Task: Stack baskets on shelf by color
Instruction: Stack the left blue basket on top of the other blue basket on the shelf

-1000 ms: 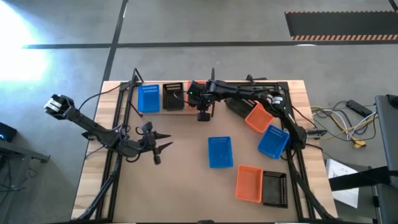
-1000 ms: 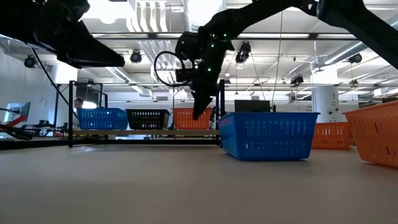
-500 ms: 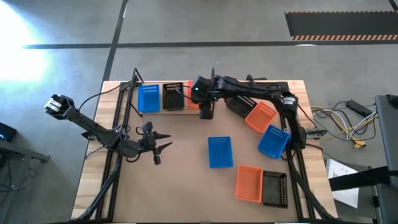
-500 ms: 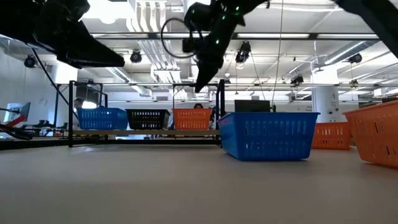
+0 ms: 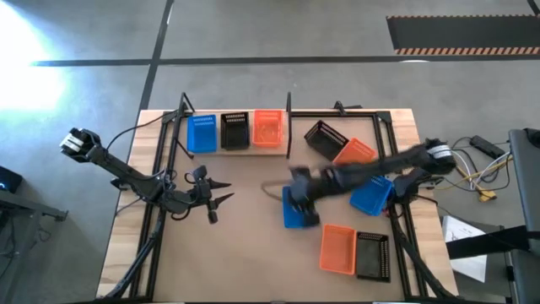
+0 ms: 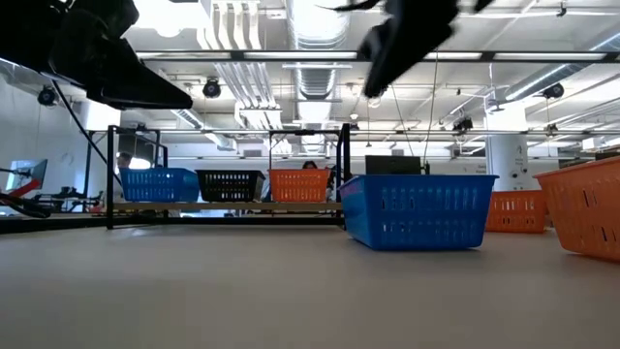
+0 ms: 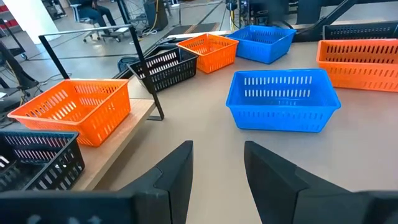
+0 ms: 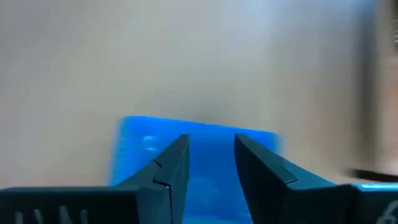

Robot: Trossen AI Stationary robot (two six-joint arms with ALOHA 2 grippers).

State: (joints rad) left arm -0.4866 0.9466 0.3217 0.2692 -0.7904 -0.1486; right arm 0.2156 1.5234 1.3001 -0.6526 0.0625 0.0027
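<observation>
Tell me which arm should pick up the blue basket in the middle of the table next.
The right. Its gripper is open and right above the blue basket, which fills its wrist view between the fingers. The left gripper waits, open, farther off toward the table's left, with bare table between it and the basket.

The right arm (image 5: 371,173) partly hides the central blue basket (image 5: 295,216).

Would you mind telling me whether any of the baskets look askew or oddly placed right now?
Yes: near the table's far right, a black basket, an orange basket and a blue basket lie crooked and bunched together. By contrast, the three baskets on the shelf stand in a neat row, and nothing looks spilled or damaged.
</observation>
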